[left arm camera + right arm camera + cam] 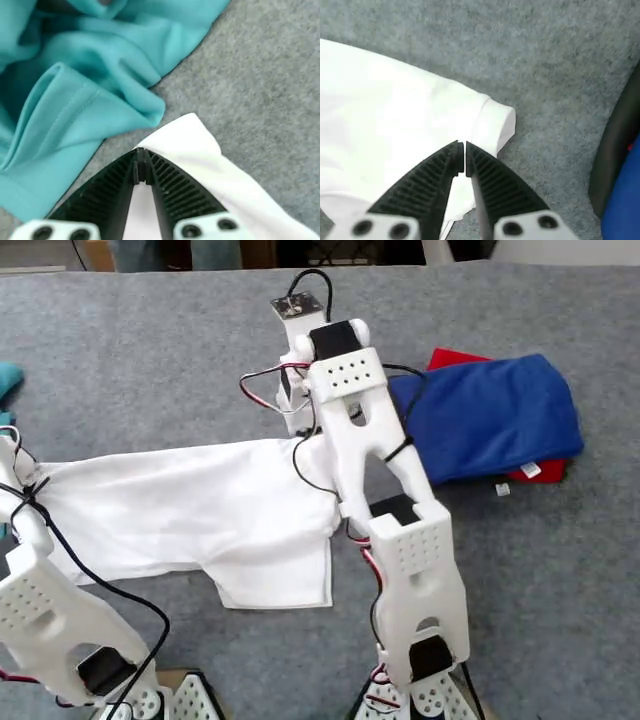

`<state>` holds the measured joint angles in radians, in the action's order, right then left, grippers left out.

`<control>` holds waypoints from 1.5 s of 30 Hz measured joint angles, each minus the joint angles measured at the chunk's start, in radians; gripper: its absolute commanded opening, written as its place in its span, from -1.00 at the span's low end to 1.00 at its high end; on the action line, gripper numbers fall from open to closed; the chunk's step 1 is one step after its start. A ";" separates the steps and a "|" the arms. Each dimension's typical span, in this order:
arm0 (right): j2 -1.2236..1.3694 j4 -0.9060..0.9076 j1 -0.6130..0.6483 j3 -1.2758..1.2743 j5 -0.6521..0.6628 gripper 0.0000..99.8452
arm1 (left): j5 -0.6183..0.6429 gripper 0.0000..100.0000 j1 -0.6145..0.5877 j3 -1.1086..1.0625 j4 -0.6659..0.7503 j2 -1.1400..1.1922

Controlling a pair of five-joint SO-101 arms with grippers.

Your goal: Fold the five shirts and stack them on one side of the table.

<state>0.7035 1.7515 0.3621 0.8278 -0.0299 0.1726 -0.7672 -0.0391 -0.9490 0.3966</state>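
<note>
A white shirt [200, 510] lies stretched across the grey table, held at both ends. At the far left my left gripper [14, 458] is shut on one corner of it; the left wrist view shows the black fingers [170, 192] pinched on white cloth [200, 155]. My right gripper [298, 428] is shut on the shirt's other end, its tips [461, 160] closed on the white fabric [395, 115] beside a sleeve cuff [501, 125]. A folded blue shirt [490, 415] rests on a red one [540, 472] at the right. A crumpled teal shirt [75, 100] lies just beyond the left gripper.
Bare grey table covering [150, 340] stretches along the back and at the front right [560, 620]. The teal shirt's edge [8, 380] pokes in at the far left. The right arm's white links [400, 540] stand between the white shirt and the blue and red stack.
</note>
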 measured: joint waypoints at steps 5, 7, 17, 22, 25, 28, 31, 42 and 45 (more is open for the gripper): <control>0.002 -0.026 0.032 -0.110 0.000 -0.97 | -0.078 -0.94 -0.002 -0.018 -0.011 -0.158; 0.002 -0.083 0.025 -0.169 0.000 -0.97 | -0.086 -0.94 0.020 -0.064 0.041 -0.181; 0.132 -0.354 -0.084 -0.265 0.000 -0.97 | -0.089 -0.94 0.110 -0.153 0.288 -0.075; 0.198 -0.413 -0.107 -0.166 0.000 -0.97 | -0.089 -0.94 0.112 -0.115 0.318 0.006; 0.247 -0.408 -0.107 -0.072 0.000 -0.97 | -0.057 -0.94 0.114 -0.078 0.318 0.026; 0.278 -0.310 -0.086 0.025 0.026 -0.97 | -0.041 -0.94 0.114 -0.068 0.313 0.034; 0.301 -0.149 -0.048 0.107 0.086 -0.97 | -0.038 -0.94 0.104 -0.061 0.290 0.034; 0.101 0.006 -0.011 0.167 0.167 -0.97 | -0.038 -0.94 0.068 -0.044 -0.041 -0.302; -0.061 0.006 0.049 -0.008 0.222 -0.97 | -0.049 -0.94 0.034 -0.140 -0.055 -0.419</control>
<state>0.6421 1.7576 0.4112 0.8201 0.1926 0.1235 -0.7334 -0.1788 -1.0042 -0.0222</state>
